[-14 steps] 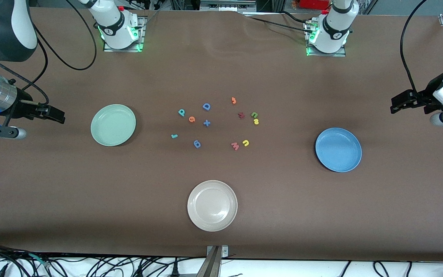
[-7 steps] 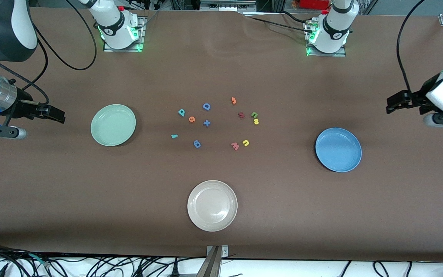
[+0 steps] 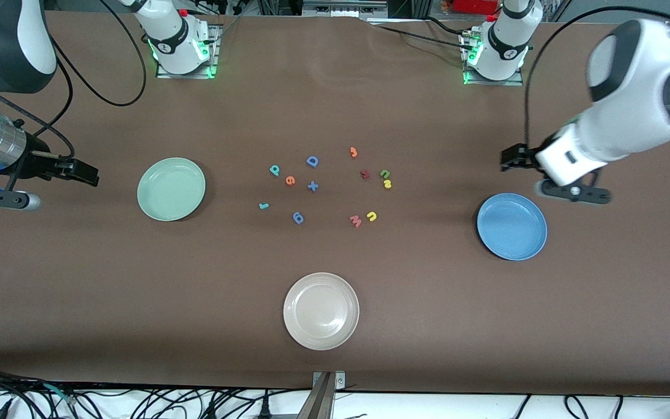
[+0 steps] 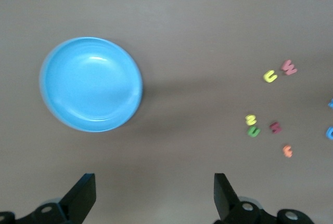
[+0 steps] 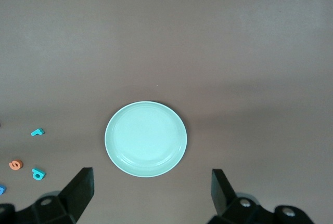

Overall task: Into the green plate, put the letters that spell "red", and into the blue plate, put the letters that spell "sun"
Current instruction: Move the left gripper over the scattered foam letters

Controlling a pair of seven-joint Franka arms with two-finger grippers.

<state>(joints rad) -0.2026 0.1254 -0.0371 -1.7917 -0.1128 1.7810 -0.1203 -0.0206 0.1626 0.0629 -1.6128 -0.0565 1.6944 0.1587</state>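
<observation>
Letters all loose on the tabletop (image 3: 486, 326), clustered mid-table between the two coloured plates, none in a plate.

"red" set, toward the right arm's end of the cluster: teal d (image 3: 274, 170), orange e (image 3: 290, 180) just beside it and nearer the camera, teal r (image 3: 263, 205) nearer still, apart from both.

"sun" set, toward the left arm's end: green n (image 3: 385, 173) with yellow s (image 3: 387, 184) touching or almost touching it, yellow u (image 3: 371, 216) nearer the camera, just beside the pink W (image 3: 356, 220).

Others: blue D (image 3: 312, 161), blue plus (image 3: 312, 186), blue 9-like piece (image 3: 298, 217), dark red letter (image 3: 364, 174) beside the n, orange 3 (image 3: 353, 152) farthest from the camera.

Green plate (image 3: 171, 189) toward the right arm's end, blue plate (image 3: 512, 226) toward the left arm's end, both bare. Cream plate (image 3: 321, 311) nearest the camera, bare.

Left hand (image 3: 509, 158): up in the air over bare tabletop beside the blue plate's rim, fingers spread wide, holding nothing. Arm is blurred.

Right hand (image 3: 88, 174): over bare tabletop beside the green plate, at the table's right-arm end, fingers wide, nothing held, waiting.
</observation>
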